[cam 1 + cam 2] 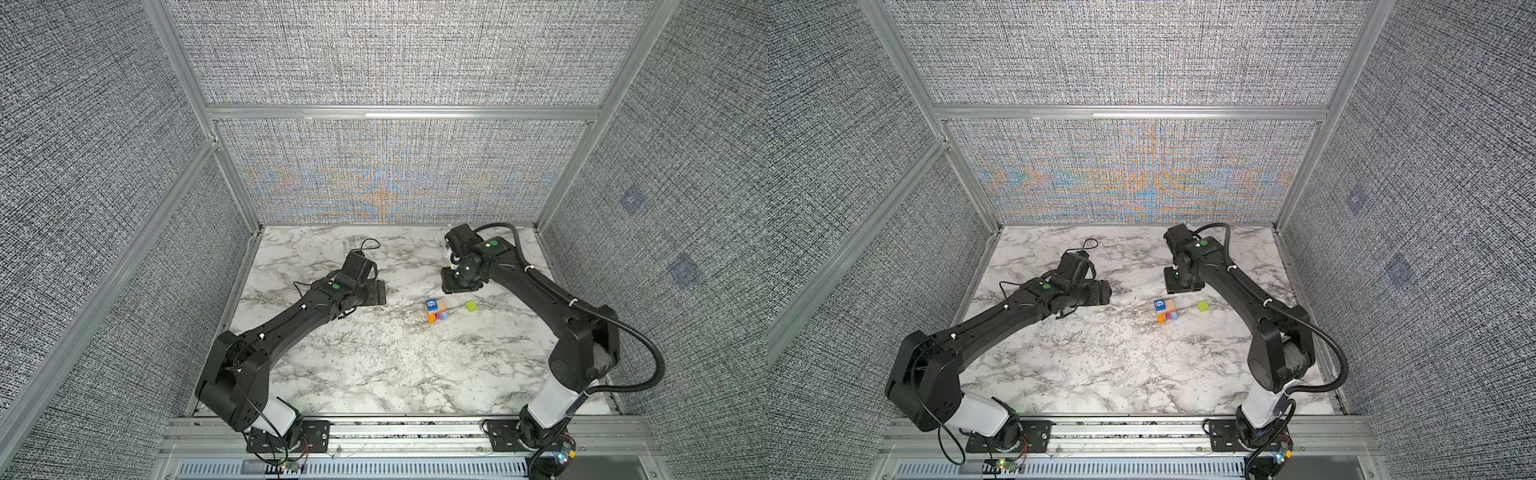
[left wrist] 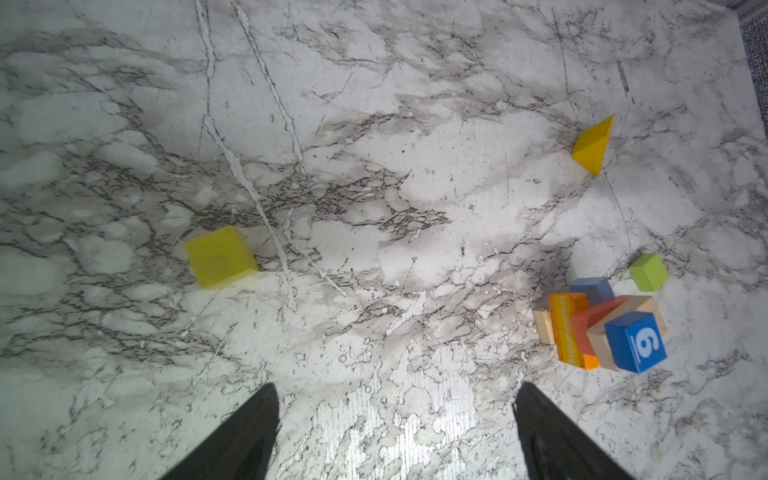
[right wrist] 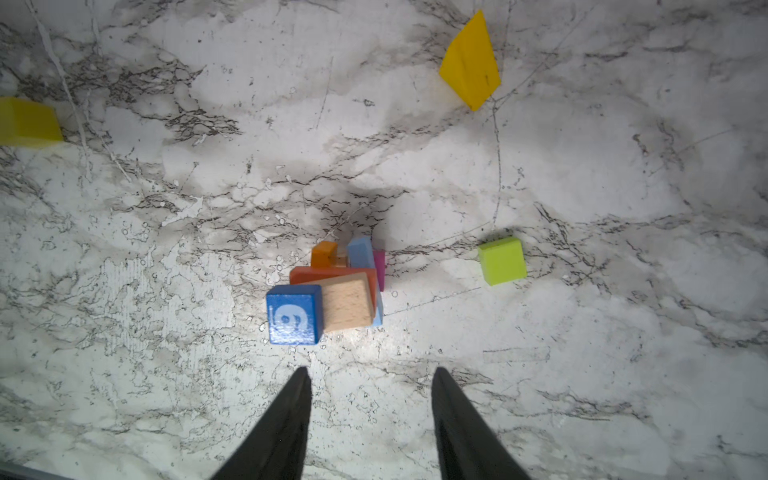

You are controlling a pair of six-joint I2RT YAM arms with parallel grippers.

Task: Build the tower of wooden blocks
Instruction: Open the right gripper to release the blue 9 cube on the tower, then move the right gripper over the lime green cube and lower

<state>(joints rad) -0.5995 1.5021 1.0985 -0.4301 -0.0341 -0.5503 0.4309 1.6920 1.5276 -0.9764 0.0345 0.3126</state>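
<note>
The tower (image 1: 435, 311) (image 1: 1166, 311) is a low stack right of the table's middle. Orange, light blue and magenta blocks lie at its base under a red-orange bar. A bare wood block (image 3: 347, 305) and a blue numbered cube (image 3: 294, 314) (image 2: 636, 343) sit on top. A lime green cube (image 1: 471, 306) (image 3: 502, 261) lies alone to its right. A yellow cube (image 2: 220, 257) and a yellow wedge (image 3: 471, 62) lie apart on the marble. My right gripper (image 3: 372, 370) hovers just behind the tower, open and empty. My left gripper (image 2: 397, 386) is wide open and empty, left of the tower.
The marble table (image 1: 374, 374) is closed in by grey fabric walls with aluminium frames (image 1: 399, 112). A loose black cable (image 1: 365, 245) lies behind the left arm. The arm bases stand on the front rail (image 1: 415, 432).
</note>
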